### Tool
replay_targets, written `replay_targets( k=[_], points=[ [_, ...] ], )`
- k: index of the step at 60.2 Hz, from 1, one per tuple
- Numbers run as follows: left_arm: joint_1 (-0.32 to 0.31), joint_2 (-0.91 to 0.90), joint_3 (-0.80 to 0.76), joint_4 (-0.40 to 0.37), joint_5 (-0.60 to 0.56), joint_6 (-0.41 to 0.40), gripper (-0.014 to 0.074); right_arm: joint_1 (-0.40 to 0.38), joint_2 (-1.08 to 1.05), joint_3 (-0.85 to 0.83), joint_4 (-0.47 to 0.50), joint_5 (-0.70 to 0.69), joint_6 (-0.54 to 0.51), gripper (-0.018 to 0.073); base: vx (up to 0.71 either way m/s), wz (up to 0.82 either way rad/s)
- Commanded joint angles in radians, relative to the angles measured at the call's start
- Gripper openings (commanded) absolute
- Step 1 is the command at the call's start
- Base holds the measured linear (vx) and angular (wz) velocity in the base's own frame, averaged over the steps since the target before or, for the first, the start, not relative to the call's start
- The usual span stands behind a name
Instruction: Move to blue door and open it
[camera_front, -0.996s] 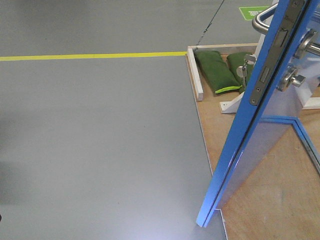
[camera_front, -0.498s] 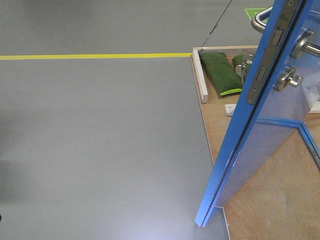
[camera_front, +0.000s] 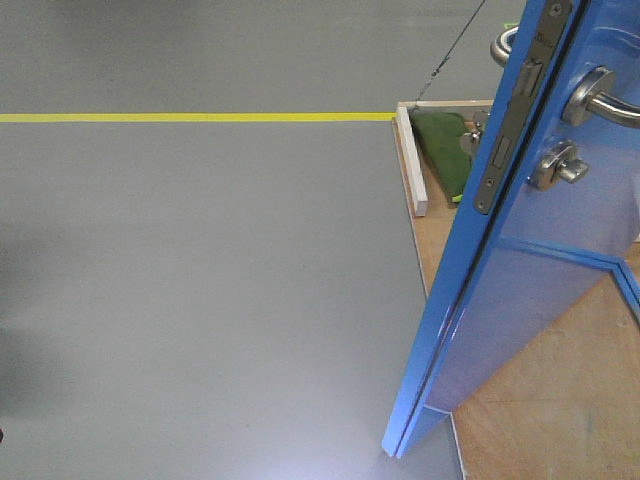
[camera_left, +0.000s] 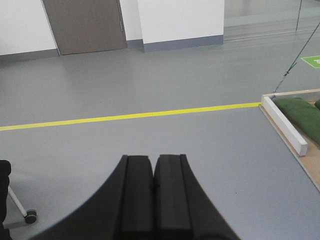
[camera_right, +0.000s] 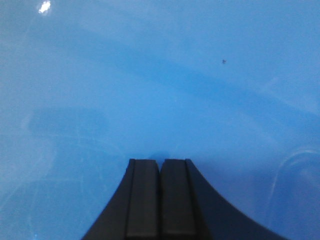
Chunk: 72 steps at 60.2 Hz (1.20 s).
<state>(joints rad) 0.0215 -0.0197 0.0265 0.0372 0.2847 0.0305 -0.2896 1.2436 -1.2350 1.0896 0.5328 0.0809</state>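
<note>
Clearly ajar, the blue door (camera_front: 530, 300) is standing front-right, its face lying straight ahead of the clenched, empty right gripper (camera_right: 160, 162); the left gripper (camera_left: 153, 157), likewise clenched, is facing grey floor (camera_left: 150, 80).

Door (camera_front: 520, 300) at right, standing over platform (camera_front: 570, 400) edge, sandbag (camera_front: 438, 150) behind it on platform, line (camera_front: 200, 117) across floor (camera_front: 200, 300) left.

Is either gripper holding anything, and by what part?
Nothing is held. The left gripper is shut, empty, over floor; the right gripper is shut, facing the blue door's flat panel without gripping it.
</note>
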Motion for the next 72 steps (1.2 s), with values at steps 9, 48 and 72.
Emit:
replay_targets(
  k=[9,48,72],
  points=[
    [-0.006,-0.007,0.006,-0.008,-0.084,-0.002,0.007,0.007,-0.014,-0.03,0.042,-0.02,-0.015,0.0002,0.13,0.06],
    [-0.006,-0.007,0.006,-0.008,-0.084,-0.002,0.007,0.007,-0.014,-0.03,0.042,-0.02,-0.015,0.0002,0.13,0.08],
    [-0.006,-0.007,0.006,-0.008,-0.084,-0.002,0.007,0.007,-0.013,-0.03,0.042,-0.02,-0.015,0.0002,0.13,0.04]
  ],
)
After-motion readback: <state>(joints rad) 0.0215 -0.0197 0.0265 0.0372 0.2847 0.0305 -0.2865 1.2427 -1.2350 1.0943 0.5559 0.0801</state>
